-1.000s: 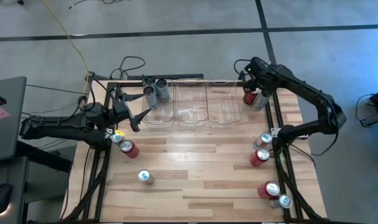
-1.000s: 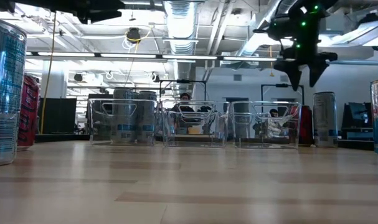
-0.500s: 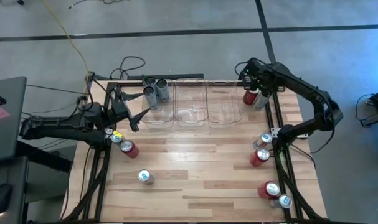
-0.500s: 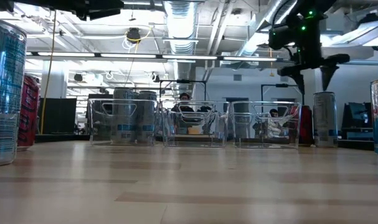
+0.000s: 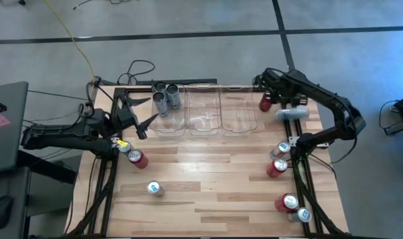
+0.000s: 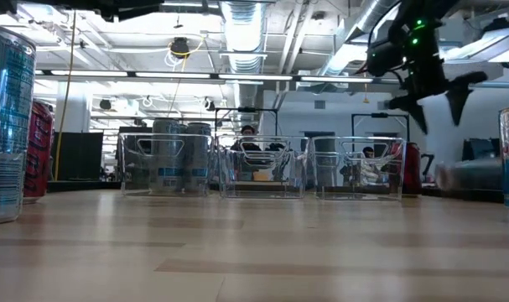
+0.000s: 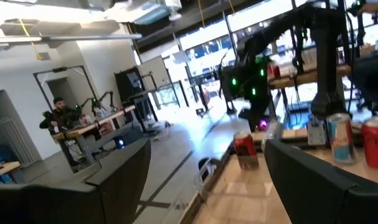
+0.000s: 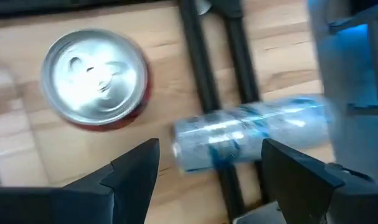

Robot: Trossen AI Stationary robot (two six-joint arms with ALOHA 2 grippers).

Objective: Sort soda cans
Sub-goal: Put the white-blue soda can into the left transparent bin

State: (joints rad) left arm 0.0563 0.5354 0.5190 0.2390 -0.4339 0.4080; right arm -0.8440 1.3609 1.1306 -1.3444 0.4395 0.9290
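Overhead and wrist views of a can-sorting table. The right gripper (image 5: 285,101) hangs over the far right corner of the wooden table (image 5: 208,179), its two dark fingers (image 8: 136,171) spread wide and holding nothing. Just beside it a silver-blue metal soda can (image 5: 292,113) lies toppled on its side, across the black frame rail (image 8: 223,93) at the table's right edge. In the right wrist view the can's long axis runs crosswise to the rail and roughly in line with the gap between the fingers, so a grasp would, by judgement, call for a turn of the wrist to close across the can's width. An upright red soda can (image 8: 96,78) with a silver top stands next to it, apart from it. The right arm is plainly the nearer one. The left gripper (image 5: 143,123) waits at the table's left side, fingers likewise apart and empty, near three clear plastic rectangular bins (image 5: 204,113); the leftmost holds dark grey cans (image 5: 165,96).
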